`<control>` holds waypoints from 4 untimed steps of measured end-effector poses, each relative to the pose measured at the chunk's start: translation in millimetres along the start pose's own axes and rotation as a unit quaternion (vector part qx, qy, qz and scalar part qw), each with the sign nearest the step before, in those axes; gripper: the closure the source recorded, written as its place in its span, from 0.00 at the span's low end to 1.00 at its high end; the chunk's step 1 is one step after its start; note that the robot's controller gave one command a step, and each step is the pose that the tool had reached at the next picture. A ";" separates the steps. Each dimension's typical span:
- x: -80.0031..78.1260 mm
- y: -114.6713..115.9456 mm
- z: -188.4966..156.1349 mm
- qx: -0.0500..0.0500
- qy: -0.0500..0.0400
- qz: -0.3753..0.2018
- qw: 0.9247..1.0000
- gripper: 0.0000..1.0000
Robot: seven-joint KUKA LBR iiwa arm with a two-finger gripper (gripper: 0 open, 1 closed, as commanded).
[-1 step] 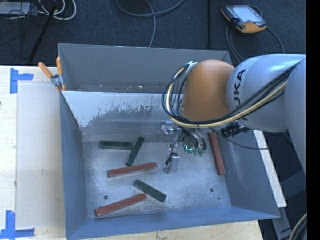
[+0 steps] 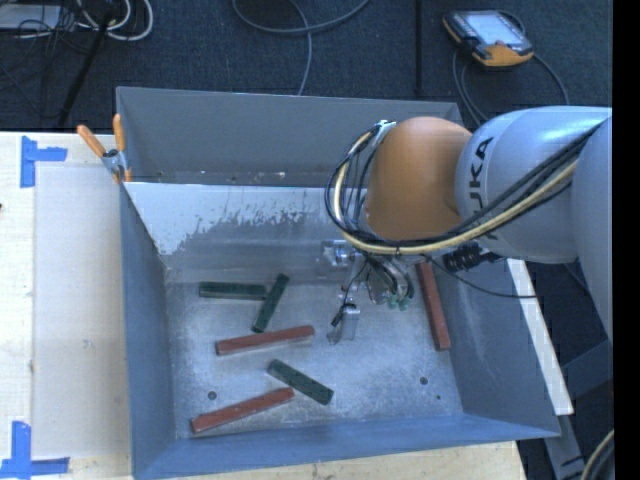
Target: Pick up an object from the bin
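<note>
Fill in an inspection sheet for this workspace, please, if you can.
Surface: grey metal bin, floor scuffed.
Job's things: mid-floor reddish bar; front reddish bar; reddish bar leaning on right wall; left dark green bar meeting tilted dark green bar; front dark green bar.
Clutter: orange-handled pliers at bin's back left corner.
Grippers: gripper over bare floor beside the mid-floor reddish bar.
Cables: bundle looped over orange cover; loose cables behind bin.
Surroundings: handheld pendant on dark floor.

We see the gripper point(image 2: 342, 325) low over the floor of the grey bin point(image 2: 160, 268), among scattered flat bars.

Just left of it lies a red-brown bar point(image 2: 264, 340), its near end close to the gripper. Toward us from it sits a short dark green bar point(image 2: 300, 382), and further left a long red-brown bar point(image 2: 243, 410). Two more green bars point(image 2: 232, 290) meet at the far left, and another red-brown strip point(image 2: 434, 306) lies to the right.
</note>
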State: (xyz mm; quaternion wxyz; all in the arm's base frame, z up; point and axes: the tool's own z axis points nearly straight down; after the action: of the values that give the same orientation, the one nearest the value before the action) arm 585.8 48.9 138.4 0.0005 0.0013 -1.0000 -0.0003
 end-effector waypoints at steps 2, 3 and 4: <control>36.3 88.3 64.4 -0.002 -0.003 -0.027 1.000 1.00; 37.9 86.9 67.4 0.000 -0.002 -0.027 1.000 0.00; 38.3 86.3 67.9 0.000 -0.001 -0.026 1.000 1.00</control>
State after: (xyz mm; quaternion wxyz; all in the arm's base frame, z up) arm 547.2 135.1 70.5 -0.0002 0.0274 -0.9996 -0.0003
